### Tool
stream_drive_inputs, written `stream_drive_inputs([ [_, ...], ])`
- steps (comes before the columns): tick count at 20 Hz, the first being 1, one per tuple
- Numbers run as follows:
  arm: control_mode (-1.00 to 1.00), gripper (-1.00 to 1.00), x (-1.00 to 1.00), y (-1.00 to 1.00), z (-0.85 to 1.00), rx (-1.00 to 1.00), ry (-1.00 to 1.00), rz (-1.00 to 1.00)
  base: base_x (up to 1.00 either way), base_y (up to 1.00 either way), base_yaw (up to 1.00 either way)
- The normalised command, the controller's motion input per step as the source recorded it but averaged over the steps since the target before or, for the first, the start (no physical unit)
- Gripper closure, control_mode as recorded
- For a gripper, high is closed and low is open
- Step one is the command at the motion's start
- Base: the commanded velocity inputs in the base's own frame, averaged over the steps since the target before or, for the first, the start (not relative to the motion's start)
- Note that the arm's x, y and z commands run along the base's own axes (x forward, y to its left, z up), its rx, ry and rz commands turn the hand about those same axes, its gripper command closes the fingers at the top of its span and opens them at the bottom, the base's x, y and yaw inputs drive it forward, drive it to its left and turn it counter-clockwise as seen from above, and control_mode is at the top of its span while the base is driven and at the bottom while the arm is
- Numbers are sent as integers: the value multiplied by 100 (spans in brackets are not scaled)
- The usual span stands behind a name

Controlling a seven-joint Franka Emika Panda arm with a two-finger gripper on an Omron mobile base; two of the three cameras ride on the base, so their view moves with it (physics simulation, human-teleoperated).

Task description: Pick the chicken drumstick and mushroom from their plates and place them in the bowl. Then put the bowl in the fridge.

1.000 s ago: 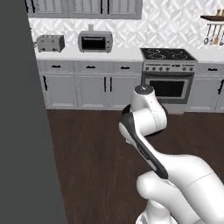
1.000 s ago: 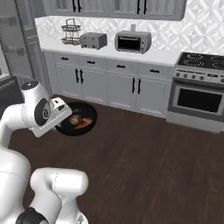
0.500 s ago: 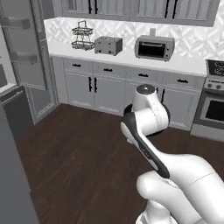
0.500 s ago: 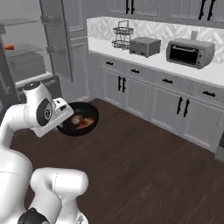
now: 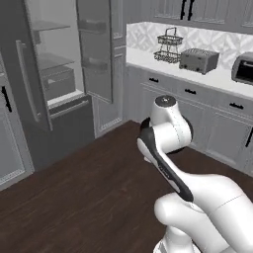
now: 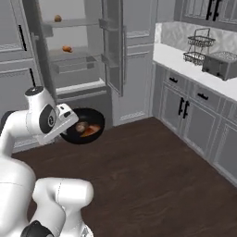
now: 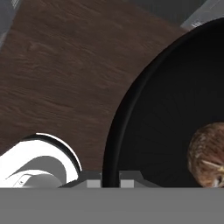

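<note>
One dark bowl (image 6: 83, 132) hangs at the end of the arm above the dark wood floor (image 6: 152, 171), in front of the open fridge (image 6: 69, 60). The gripper (image 7: 110, 179) is clamped together on the bowl's rim, one tip on each side of the wall. Two pieces of food lie in the bowl: the orange-brown chicken drumstick (image 6: 92, 130) and, just beside it, the brownish mushroom (image 6: 81, 127); the hand view shows the mushroom on the bowl's black bottom. Inside the fridge, two small orange items (image 6: 58, 18) sit on separate glass shelves, one on each. On the tabletop (image 5: 197, 74) stand one wire rack (image 5: 167, 45) and one toaster (image 5: 198, 60).
</note>
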Motion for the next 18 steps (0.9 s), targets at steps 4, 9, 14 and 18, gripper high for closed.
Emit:
stream_drive_inputs([
  [4, 100, 100, 0, 0, 0, 0, 0, 0, 100, -13, 53],
  [9, 100, 100, 0, 0, 0, 0, 0, 0, 100, -17, 38],
  [14, 100, 100, 0, 0, 0, 0, 0, 0, 100, -45, 25],
  [18, 100, 100, 0, 0, 0, 0, 0, 0, 100, -63, 24],
])
